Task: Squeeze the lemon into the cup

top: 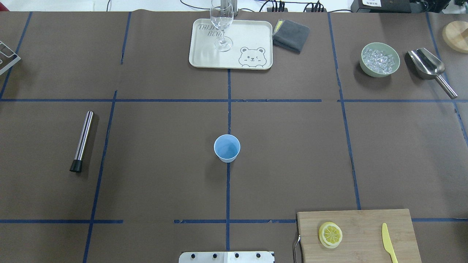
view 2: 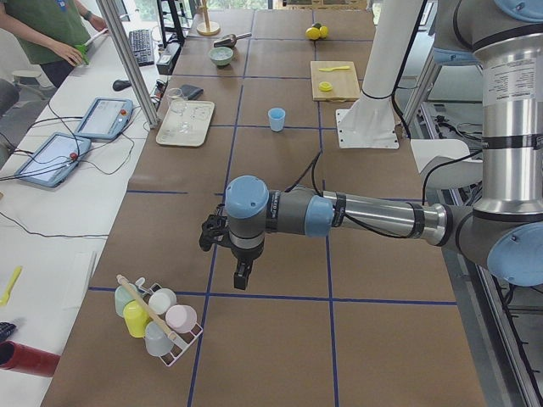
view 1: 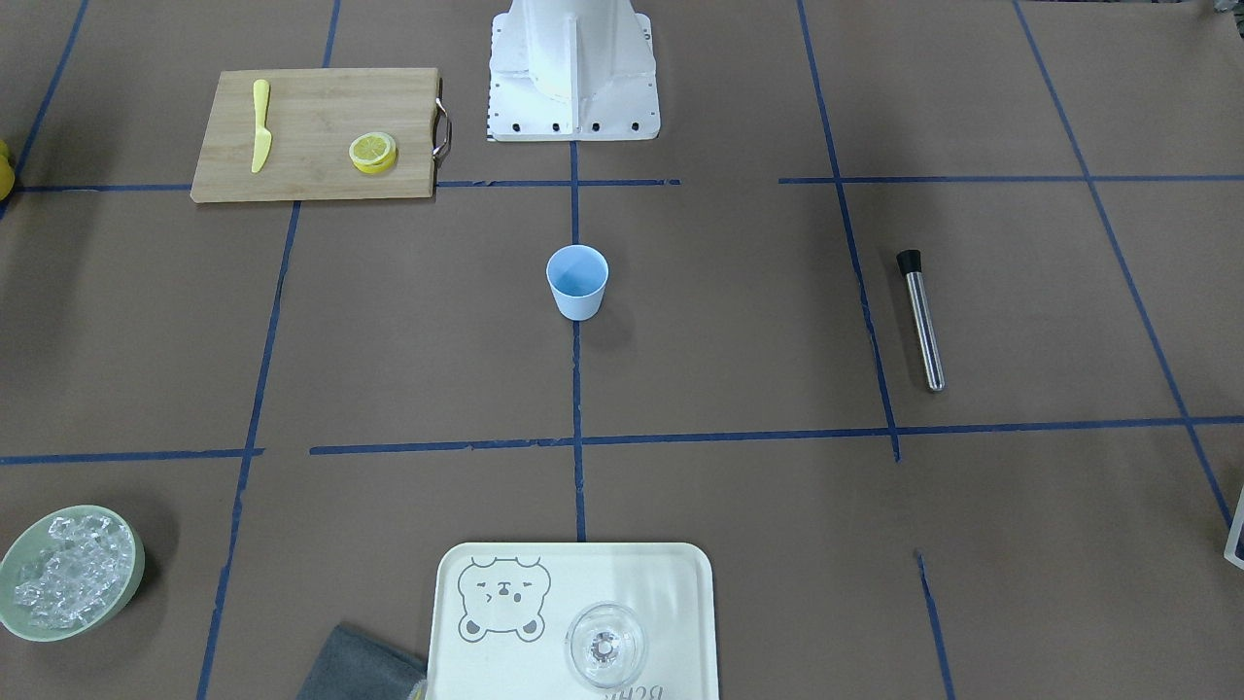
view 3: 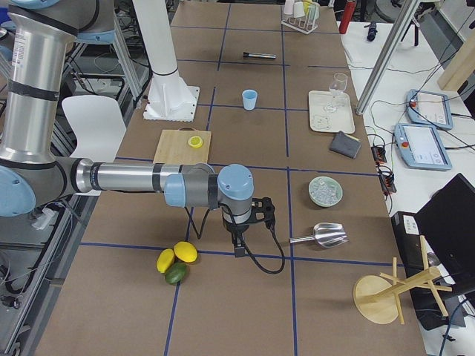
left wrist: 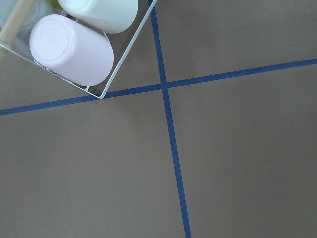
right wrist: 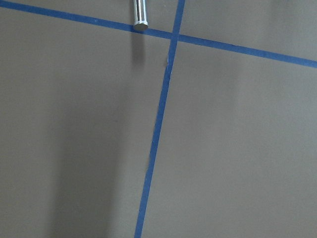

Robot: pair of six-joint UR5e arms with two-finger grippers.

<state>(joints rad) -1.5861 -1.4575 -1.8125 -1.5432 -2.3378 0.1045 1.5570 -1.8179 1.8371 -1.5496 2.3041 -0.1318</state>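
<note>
- On the bamboo cutting board (top: 365,228), the lemon slice (top: 330,233) lies atop a second slice, near the yellow knife (top: 389,247).
- Mid-surface (top: 146,164), the light-blue cup (top: 227,148) stands upright, well apart from the board.
- Left end effector (view 2: 242,275) and right end effector (view 3: 239,248): whether the fingers are spread or pressed together cannot be told.

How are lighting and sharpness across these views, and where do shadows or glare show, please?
Front-facing view: sharp, even light; the cup throws a soft shadow to the right, the ice bowl a darker one at its upper right. Overhead view: highlights glint on the clear glass. Right wrist view: a broad, blurry shadow band runs down the left half of the paper.
</note>
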